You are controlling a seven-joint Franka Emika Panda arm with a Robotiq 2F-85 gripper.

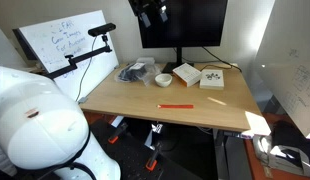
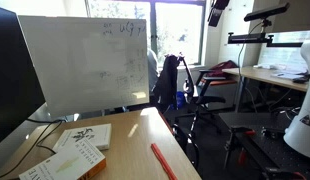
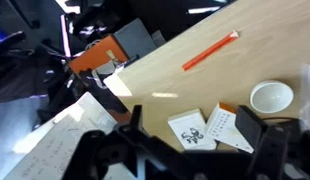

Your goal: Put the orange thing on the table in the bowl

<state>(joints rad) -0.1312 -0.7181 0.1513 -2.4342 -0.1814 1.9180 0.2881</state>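
The orange thing (image 1: pixel 176 105) is a thin red-orange stick lying flat on the light wood table (image 1: pixel 145 98), near its front middle. It also shows in an exterior view (image 2: pixel 162 160) and in the wrist view (image 3: pixel 210 50). The small white bowl (image 1: pixel 164 79) stands behind it, beside two white books, and shows in the wrist view (image 3: pixel 271 97). My gripper (image 1: pixel 150 12) hangs high above the front of the table, open and empty. In the wrist view its two fingers (image 3: pixel 193 135) are spread wide, with the books below them.
Two flat white books (image 1: pixel 186 73) (image 1: pixel 212 78) lie next to the bowl. A black bag (image 1: pixel 135 71) sits at the back corner. A monitor (image 1: pixel 183 25) stands behind the table. A whiteboard (image 2: pixel 85 65) and office chairs (image 2: pixel 180 85) stand around it.
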